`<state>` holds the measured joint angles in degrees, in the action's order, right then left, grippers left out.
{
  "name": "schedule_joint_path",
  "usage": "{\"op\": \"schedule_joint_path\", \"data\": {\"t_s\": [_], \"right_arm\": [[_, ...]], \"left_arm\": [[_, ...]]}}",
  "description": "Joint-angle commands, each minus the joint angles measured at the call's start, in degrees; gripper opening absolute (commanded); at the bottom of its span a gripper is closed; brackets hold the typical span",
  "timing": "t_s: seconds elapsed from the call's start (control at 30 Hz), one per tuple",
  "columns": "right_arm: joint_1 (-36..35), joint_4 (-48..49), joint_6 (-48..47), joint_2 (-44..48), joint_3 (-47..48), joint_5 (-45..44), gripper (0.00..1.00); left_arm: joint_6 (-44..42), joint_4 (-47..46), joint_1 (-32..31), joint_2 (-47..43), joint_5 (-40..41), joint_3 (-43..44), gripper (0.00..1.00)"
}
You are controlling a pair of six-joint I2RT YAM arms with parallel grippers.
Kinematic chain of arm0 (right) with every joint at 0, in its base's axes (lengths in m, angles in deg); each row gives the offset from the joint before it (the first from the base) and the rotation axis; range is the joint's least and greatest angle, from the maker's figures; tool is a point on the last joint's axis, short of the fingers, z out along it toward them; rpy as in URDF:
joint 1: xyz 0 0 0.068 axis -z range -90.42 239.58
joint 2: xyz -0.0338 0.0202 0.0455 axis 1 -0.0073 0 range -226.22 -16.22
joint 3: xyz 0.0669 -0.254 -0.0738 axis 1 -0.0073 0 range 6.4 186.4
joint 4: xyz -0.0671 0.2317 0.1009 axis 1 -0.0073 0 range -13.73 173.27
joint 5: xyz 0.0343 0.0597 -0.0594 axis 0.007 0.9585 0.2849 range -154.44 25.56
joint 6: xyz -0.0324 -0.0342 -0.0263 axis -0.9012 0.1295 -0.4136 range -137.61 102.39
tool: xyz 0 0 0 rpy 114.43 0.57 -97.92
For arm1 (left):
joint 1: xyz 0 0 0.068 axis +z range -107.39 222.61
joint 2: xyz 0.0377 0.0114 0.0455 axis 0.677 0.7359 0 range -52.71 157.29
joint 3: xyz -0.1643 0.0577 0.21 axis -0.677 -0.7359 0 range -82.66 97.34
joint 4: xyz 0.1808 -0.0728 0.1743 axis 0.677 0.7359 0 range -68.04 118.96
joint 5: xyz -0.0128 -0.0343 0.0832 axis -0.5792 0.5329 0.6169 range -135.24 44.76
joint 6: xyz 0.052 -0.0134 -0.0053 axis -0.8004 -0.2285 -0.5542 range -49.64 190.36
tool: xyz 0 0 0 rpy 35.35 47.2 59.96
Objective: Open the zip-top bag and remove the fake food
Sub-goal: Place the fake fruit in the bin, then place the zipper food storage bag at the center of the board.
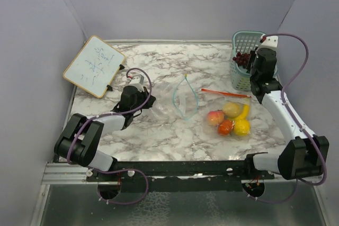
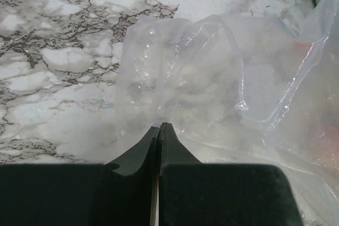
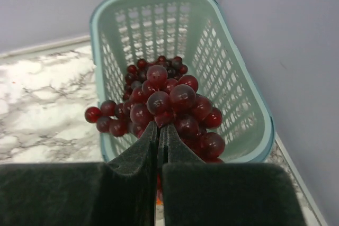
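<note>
zip-top bags (image 1: 165,107) and fake food (image 1: 233,110), seen from above and from both wrists. one bag lies crumpled at mid-table, its teal zip lip (image 1: 174,98) gaping in a loop. a red strip (image 1: 225,93) lies just beyond the fruit; it is the zip of a second clear bag, which holds the fruit. left gripper (image 2: 160,125): fingers fully together, nipping the clear film at the bag's near edge. right gripper (image 3: 159,125): fingers likewise together, apparently clamped on the near side of the grape bunch (image 3: 169,99), which hangs over the teal basket (image 3: 233,78) at the far right corner.

step in hand, as judged: depositing the grapes. from the wrist view several berries stand out past the basket's left rim. the bunch is already over the basket, and the fingers can part now. the left pinch is best held low and steady so the film does not drag towards the fruit.

counts: two bags; one basket; one grape bunch. five pieces lie in the red-zip bag: one peach (image 1: 214,117), one tomato (image 1: 225,127), one banana (image 1: 244,111), and two yellow round fruits (image 1: 242,127), one duller. one whiteboard (image 1: 94,66) at far left. no green balls in view.
</note>
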<state>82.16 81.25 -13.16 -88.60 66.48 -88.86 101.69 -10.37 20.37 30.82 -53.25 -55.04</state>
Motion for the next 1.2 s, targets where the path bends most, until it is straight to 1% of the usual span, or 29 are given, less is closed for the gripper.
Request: {"op": "schedule_joint_path", "data": {"t_s": [0.0, 0.1, 0.13, 0.17, 0.2, 0.27, 0.33, 0.37, 0.43, 0.5, 0.67, 0.8, 0.9, 1.07, 1.17], "right_arm": [[1.70, 3.80, 0.83, -2.00, -0.66, -0.97, 0.02], [2.39, 3.25, 1.40, -4.80, -0.43, 0.26, 0.02], [2.53, 2.37, 1.77, -5.86, 0.05, 0.53, 0.04], [2.58, 1.88, 1.99, -6.75, 0.42, 1.06, 0.10], [2.59, 1.65, 2.05, -7.18, 0.55, 2.18, 0.18], [2.67, 1.42, 2.25, -7.67, 0.88, 3.98, 0.39], [2.70, 1.42, 1.86, -7.60, 1.22, 5.98, 0.57], [2.68, 0.66, 1.80, -7.59, 1.77, 6.46, 0.63], [2.69, -0.71, 1.61, -7.26, 2.87, 7.46, 0.69], [2.72, -1.27, 1.78, -6.07, 3.07, 8.78, 0.70], [2.67, -0.30, 1.00, -2.07, 0.56, 11.52, 0.72], [2.69, -0.68, 1.18, -0.74, -0.39, 14.56, 0.72], [2.67, -1.63, 1.47, -0.22, -1.40, 14.87, 0.72], [2.68, -1.72, 2.06, 2.63, -3.60, 17.59, 0.72], [2.68, -2.08, 2.47, 3.99, -4.31, 19.40, 0.71]], "left_arm": [[0.68, 0.14, 0.26, 0.64, 2.08, 2.52, 0.00], [0.84, 0.25, 0.27, 1.13, 2.47, 3.40, 0.00], [0.95, 0.26, 0.26, 1.43, 2.45, 3.72, 0.00], [1.07, 0.26, 0.27, 1.67, 2.54, 4.06, 0.00], [1.14, 0.37, 0.31, 1.92, 2.62, 4.48, 0.00], [1.65, 1.22, 0.47, 2.60, 2.98, 5.88, 0.00], [3.26, 1.48, 1.27, 3.49, 2.14, 7.61, 0.00], [4.12, 1.60, 1.66, 4.01, 1.64, 8.59, 0.00], [5.44, 2.02, 2.61, 5.16, 1.80, 10.54, 0.00], [5.44, 2.42, 3.45, 6.24, 2.84, 12.65, 0.00], [3.54, 5.32, 5.92, 9.05, 10.11, 18.93, 0.00], [3.57, 5.52, 8.51, 11.77, 15.06, 23.36, 0.00], [4.17, 5.31, 9.74, 13.29, 17.97, 26.44, 0.00], [4.02, 7.07, 12.07, 19.16, 19.94, 31.04, 0.00], [4.30, 6.83, 13.14, 19.63, 20.14, 31.17, 0.00]]}}
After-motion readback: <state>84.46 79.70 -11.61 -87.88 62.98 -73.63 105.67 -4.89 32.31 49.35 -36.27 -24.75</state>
